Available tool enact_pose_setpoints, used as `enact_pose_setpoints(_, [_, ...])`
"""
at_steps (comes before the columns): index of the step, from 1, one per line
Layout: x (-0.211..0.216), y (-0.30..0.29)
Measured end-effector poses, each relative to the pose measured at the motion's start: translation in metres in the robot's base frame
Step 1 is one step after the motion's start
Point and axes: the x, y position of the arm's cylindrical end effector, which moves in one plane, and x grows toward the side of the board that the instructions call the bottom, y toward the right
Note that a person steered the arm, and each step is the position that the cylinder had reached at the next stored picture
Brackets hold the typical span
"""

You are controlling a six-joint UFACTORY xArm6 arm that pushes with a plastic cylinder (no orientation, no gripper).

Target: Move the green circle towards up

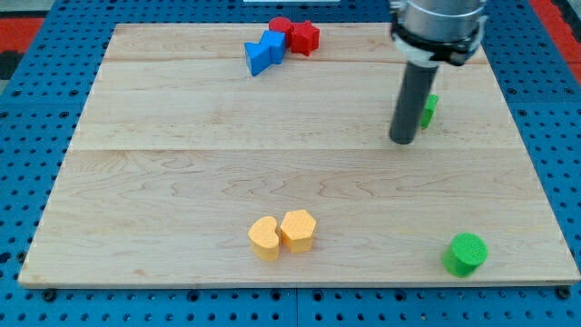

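Your tool is a bare dark rod with nothing to grip; my tip (401,141) rests in the upper right, touching a half-hidden green block (428,110). The pale wooden surface (182,182) lies on blue pegboard (36,109). The green circle (466,253), a bright upright cylinder, sits lower right.

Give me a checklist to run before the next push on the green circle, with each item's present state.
1. Green circle in view, near the board's bottom right: ok.
2. My tip placed below the green circle to push it up: not ok; it sits well above, toward the view's top.
3. Path above the circle free of blocks: not ok; a second green block, partly hidden by the rod, lies up there.
4. Yellow blocks clear of the path: ok, they lie to the view's left.
5. Shape of the hidden green block: cannot tell.
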Motion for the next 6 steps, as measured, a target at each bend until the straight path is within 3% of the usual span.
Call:
enact_pose_setpoints(2, [-0.071,0.034])
enact_pose_setpoints(3, [-0.079,0.057])
enact_pose_setpoints(5, [-0.145,0.062])
enact_pose_setpoints(6, [-0.031,0.121])
